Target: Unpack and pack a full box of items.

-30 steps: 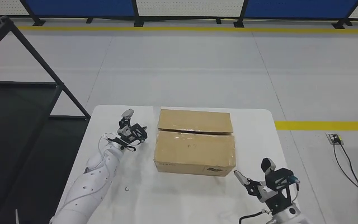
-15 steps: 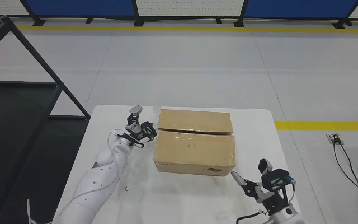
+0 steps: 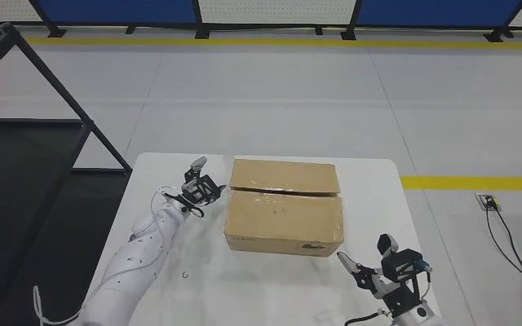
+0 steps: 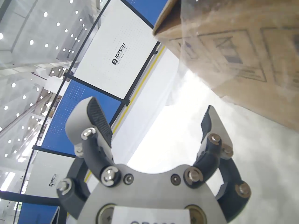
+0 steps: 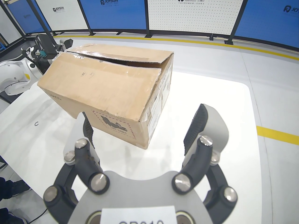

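left tool [image 3: 203, 184] is spread wide with nothing between its fingers. it sits just beside the left end of the box [image 3: 282, 218], at the point where the seam between the top flaps reaches that end. i can't tell whether a finger touches the cardboard. right tool [image 5: 142, 115] is also wide and holds nothing. it hovers over the near right corner of the desk [image 3: 245, 285], apart from the box and facing its near right corner.

the box stands in the middle of the desk, a little toward the far side. both flaps are folded down, but the seam is split. in the right wrist view the far flap [image 5: 130, 53] rides slightly above the near flap [image 5: 102, 78], with a dark gap between them.

my reading is that we're at the very start of unpacking: the box has to be opened and nothing is out. the next move calls for a left fingertip slipped under a flap edge at that left end and swung up and away. the right tool could steady the near wall if the box slides.

the left arm stretches from the near left across the desk, wrist rolled so its camera looks up along the box's side wall. the right forearm is low at the near edge, tool roughly level and pointed toward the box.
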Controlling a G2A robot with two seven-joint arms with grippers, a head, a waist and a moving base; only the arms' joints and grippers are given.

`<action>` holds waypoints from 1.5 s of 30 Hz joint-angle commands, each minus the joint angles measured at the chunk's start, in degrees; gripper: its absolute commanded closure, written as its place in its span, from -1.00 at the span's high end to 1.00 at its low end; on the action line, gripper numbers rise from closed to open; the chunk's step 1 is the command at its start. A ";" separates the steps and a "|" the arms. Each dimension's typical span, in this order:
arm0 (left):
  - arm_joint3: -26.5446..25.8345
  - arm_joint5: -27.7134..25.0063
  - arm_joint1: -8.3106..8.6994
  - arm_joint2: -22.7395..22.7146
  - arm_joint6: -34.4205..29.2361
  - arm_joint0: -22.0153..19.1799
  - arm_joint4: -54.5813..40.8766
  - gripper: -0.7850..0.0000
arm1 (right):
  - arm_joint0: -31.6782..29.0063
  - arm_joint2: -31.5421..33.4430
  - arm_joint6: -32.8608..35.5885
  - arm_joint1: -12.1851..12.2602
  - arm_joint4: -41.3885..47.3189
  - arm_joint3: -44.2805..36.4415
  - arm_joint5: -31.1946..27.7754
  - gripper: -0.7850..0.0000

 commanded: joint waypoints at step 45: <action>4.51 10.68 -2.10 -0.27 2.57 0.43 -4.19 1.00 | 1.97 -0.95 2.87 -0.22 -1.45 -1.00 -0.12 1.00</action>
